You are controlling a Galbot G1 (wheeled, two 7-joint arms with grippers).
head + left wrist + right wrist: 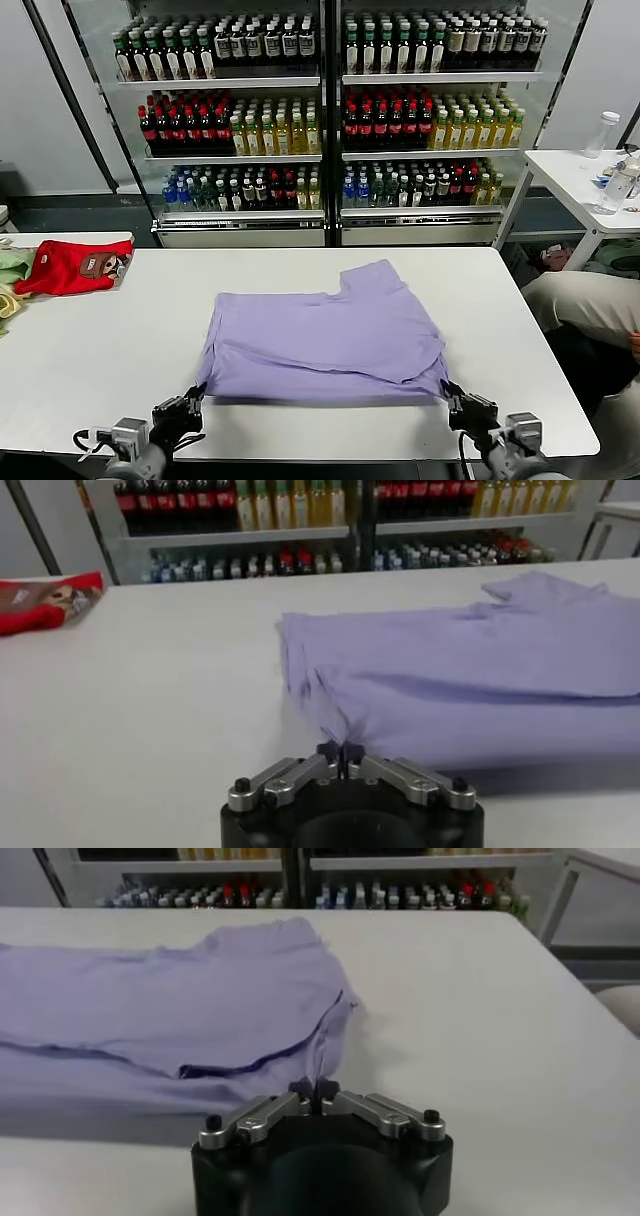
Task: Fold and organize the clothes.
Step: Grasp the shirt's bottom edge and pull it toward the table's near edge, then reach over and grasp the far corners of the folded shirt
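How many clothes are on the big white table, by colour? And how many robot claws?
Purple T-shirt: 1
Red garment: 1
Green garment: 1
Yellow garment: 1
Claws: 2, the left claw and the right claw, each pinching a near corner of the purple T-shirt
Total: 4 clothes and 2 claws, 6 things

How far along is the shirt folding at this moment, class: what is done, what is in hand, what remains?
Done: the lavender T-shirt lies partly folded on the white table, layers overlapping. In hand: the left gripper and right gripper are each shut on a near corner of its front edge. Left: fold it over again and set it in place, judging by one sleeve sticking out.
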